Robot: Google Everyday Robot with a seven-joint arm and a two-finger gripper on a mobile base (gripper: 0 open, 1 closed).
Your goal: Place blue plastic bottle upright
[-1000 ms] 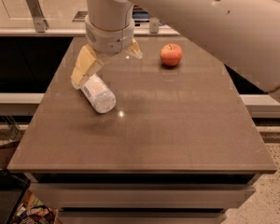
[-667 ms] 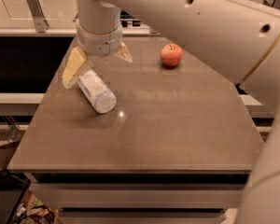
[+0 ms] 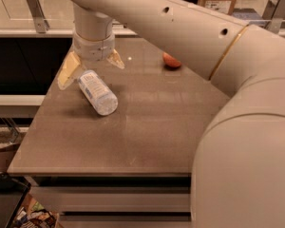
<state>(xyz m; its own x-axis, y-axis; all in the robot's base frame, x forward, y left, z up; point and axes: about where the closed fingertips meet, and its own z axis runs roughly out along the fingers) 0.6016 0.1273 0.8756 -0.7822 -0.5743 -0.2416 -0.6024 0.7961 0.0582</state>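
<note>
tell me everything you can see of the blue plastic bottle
The blue plastic bottle is small, clear and bluish-tinted, plastic by its look, with a white-and-blue label around its far half. It lies on its side on the brown table, left of the table's middle in the picture, slanting towards the camera. Its far end sits between the open, spread fingers of the gripper, close to the finger by the table's edge. Whether they touch cannot be told, nor which end has the cap.
</note>
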